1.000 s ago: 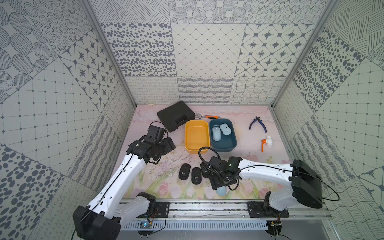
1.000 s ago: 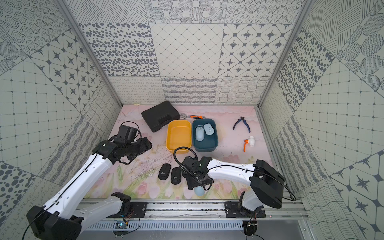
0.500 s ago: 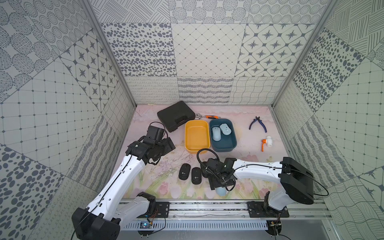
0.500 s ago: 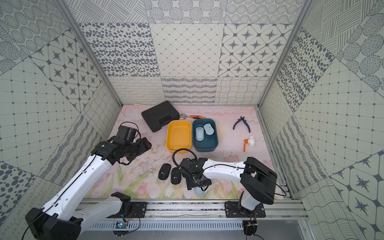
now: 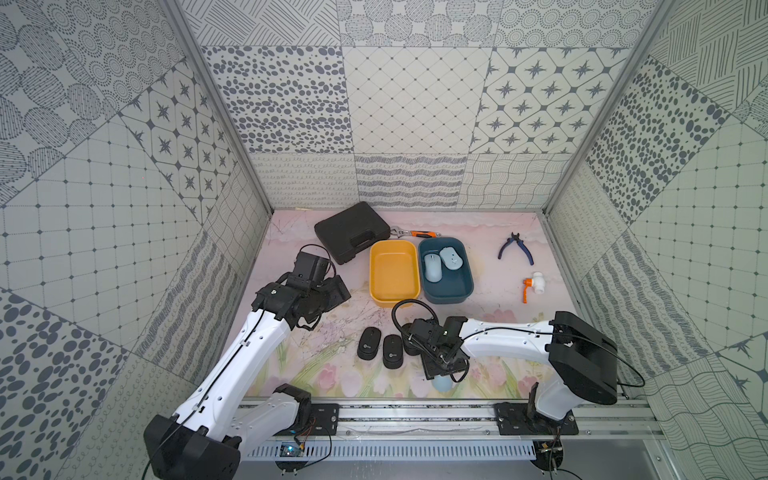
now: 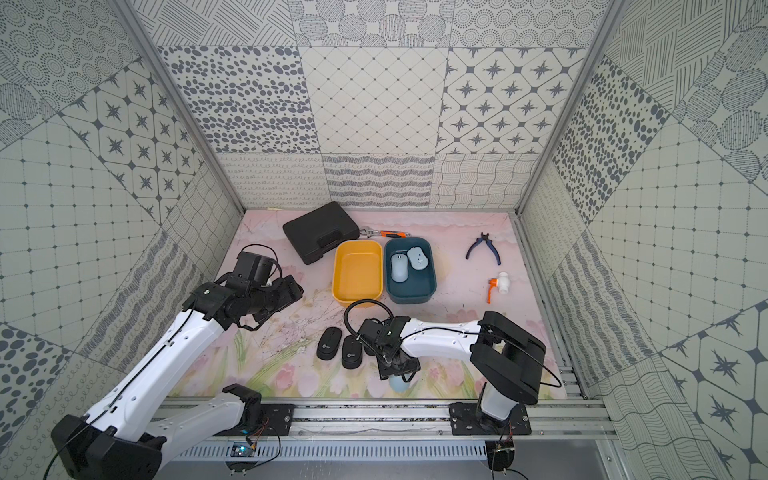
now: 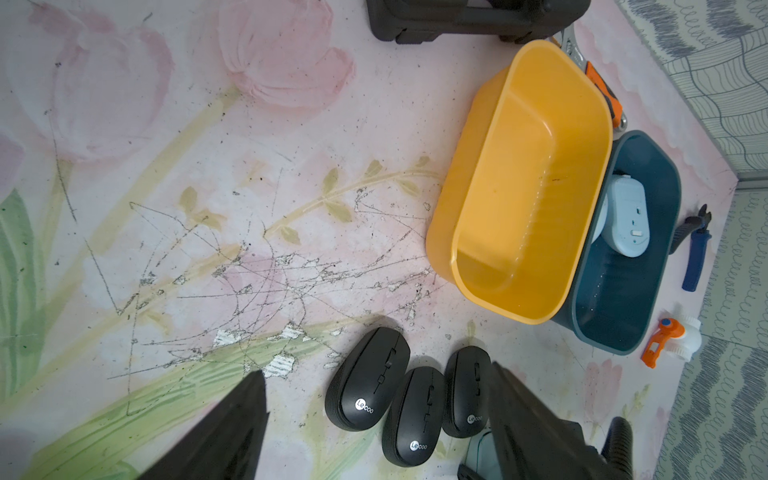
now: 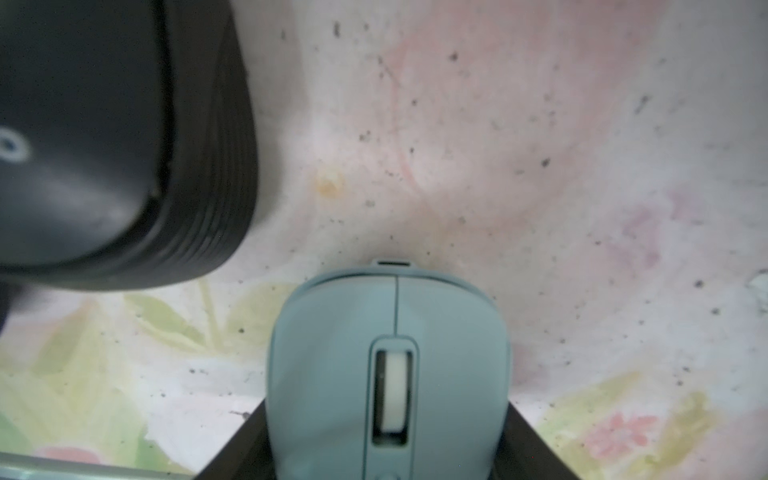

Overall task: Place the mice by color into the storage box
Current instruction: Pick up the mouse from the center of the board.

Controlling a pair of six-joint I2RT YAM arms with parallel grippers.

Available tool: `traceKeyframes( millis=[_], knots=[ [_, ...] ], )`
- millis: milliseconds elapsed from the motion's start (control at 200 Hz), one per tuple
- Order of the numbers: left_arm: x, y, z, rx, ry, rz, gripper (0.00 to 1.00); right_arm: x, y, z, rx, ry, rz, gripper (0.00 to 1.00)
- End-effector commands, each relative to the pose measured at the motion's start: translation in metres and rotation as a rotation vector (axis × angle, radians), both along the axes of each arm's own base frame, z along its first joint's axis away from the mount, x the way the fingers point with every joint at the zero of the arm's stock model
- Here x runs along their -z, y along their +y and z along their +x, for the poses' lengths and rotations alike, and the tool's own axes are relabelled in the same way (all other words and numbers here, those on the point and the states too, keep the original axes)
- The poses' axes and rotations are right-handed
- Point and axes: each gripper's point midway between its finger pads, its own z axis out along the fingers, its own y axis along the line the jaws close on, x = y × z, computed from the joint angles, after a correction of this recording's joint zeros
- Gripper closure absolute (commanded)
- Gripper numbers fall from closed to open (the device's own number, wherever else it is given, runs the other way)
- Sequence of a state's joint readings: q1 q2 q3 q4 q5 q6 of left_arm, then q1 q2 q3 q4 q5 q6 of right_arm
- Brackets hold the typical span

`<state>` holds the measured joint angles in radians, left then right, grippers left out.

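Three black mice (image 5: 369, 343) (image 7: 368, 378) lie side by side on the floral mat, the rightmost partly under my right arm in both top views. Just to their right, near the front edge, a pale blue mouse (image 8: 386, 353) (image 5: 442, 383) lies flat with my right gripper (image 8: 386, 415) (image 5: 442, 368) shut on its sides. Two more pale blue mice (image 5: 432, 267) rest in the teal storage box (image 5: 446, 297). The yellow storage box (image 5: 392, 270) beside it holds nothing. My left gripper (image 7: 374, 378) (image 5: 337, 291) hovers open above the mat's left side, nothing between its fingers.
A black case (image 5: 351, 230) and an orange-handled wrench (image 5: 420, 234) lie behind the boxes. Blue-handled pliers (image 5: 515, 248) and a white valve with an orange lever (image 5: 534, 284) sit at the right. Patterned walls enclose the mat, and a metal rail (image 5: 415, 415) runs along the front.
My right gripper has closed onto the pale blue mouse, and that arm's elbow has swung a little toward the middle. The left arm has not moved.
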<state>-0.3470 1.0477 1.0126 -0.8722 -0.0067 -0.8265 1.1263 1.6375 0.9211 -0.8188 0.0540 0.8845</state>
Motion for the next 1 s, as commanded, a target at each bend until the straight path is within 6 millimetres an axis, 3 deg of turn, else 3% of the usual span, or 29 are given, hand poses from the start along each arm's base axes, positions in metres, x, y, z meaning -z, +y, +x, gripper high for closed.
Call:
traceKeyframes(
  millis=[0, 280, 750, 875, 991],
  knots=[
    [0.003, 0.001, -0.004, 0.013, 0.014, 0.016, 0.14, 0.005, 0.005, 0.003, 0.007, -0.007, -0.001, 0.4],
    [0.003, 0.002, -0.003, 0.009, 0.013, 0.016, 0.14, -0.001, 0.002, 0.005, 0.008, -0.026, -0.01, 0.46],
    [0.004, 0.003, -0.005, 0.009, 0.017, 0.021, 0.14, -0.037, -0.001, 0.016, -0.01, -0.101, -0.003, 0.45],
    [0.004, 0.003, -0.005, 0.01, 0.017, 0.021, 0.14, -0.058, -0.003, 0.032, -0.01, -0.141, 0.009, 0.44],
    [0.004, 0.002, -0.005, 0.012, 0.017, 0.019, 0.14, -0.082, -0.012, 0.06, 0.002, -0.183, 0.028, 0.43]
  ],
)
